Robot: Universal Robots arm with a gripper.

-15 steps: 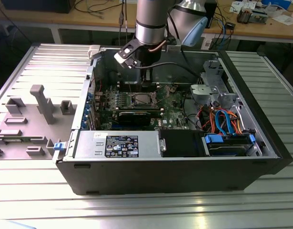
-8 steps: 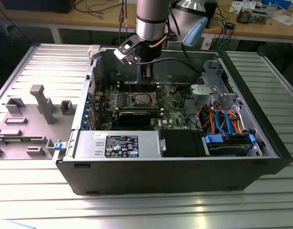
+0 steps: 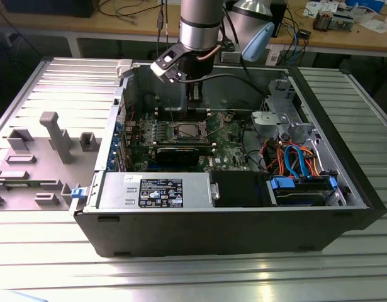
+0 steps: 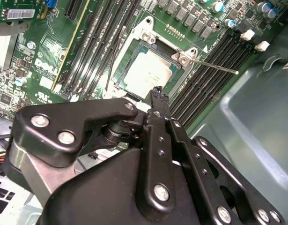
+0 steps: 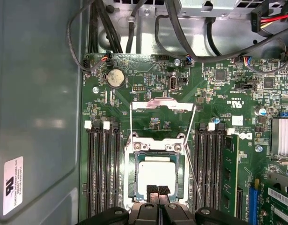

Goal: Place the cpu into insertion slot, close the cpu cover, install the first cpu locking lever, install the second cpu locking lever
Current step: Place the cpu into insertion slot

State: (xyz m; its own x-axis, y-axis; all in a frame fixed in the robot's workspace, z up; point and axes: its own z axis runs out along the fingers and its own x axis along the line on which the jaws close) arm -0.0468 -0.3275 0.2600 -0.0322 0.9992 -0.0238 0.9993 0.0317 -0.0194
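Gripper (image 5: 158,190), jaws together and empty, hovers over the cpu (image 5: 156,172).

**Arm hangs over the open computer case**

The computer case (image 3: 231,221) lies on its side with the lid off, on a ribbed metal table (image 3: 180,277). The arm (image 3: 199,25) comes down into the far half of the case. The gripper (image 3: 194,98) hangs over the green board (image 3: 234,141), near the insertion slot (image 3: 175,133) and clear of it. The cpu (image 3: 187,131), a pale grey square, sits in the slot. Along the front wall are a power supply (image 3: 157,190) with a dark label and a drive bay (image 3: 303,190) with blue tabs. Orange and blue cables (image 3: 294,157) bunch toward the exterior view's right. A grey fixture plate (image 3: 42,154) lies at the exterior view's left
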